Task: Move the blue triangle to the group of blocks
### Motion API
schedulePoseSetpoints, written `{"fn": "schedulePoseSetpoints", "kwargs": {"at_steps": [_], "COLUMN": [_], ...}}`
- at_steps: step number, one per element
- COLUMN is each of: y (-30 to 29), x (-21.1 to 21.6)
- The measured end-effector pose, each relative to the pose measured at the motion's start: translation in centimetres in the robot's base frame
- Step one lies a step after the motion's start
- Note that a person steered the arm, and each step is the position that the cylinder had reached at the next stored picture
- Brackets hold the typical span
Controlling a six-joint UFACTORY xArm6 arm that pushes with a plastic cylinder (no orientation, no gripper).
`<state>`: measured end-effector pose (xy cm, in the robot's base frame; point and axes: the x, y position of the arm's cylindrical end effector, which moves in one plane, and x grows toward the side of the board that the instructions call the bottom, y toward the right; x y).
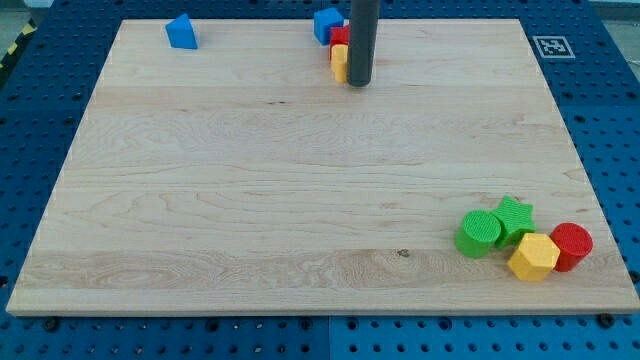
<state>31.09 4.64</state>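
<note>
Resting by blocks at the view's top, my tip point(359, 83) has no fingers. Blue triangle point(181, 32) sits well left of it, unmoved; the group point(524, 238) lies far below-right on the table point(300, 200).

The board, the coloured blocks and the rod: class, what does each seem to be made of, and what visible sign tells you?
Board: pale wood, matt, showing long grain lines and a small knot.
Blocks, such as the blue triangle and green star: probably plastic, with uniform saturated colour; the green cylinder looks finely ridged.
Rod ending in my tip: dark, smooth; material unclear.
</note>
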Motion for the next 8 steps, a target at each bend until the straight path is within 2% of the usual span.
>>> {"fn": "schedulePoseSetpoints", "kwargs": {"at_steps": [1,2,3,5,6,7,8], "y": [0.1,0.2,-2.3,-19.9,-28.9,-33.5,-34.2], "x": [-0.7,0.9,4.3,4.2,0.8,-5.1,-8.0]}}
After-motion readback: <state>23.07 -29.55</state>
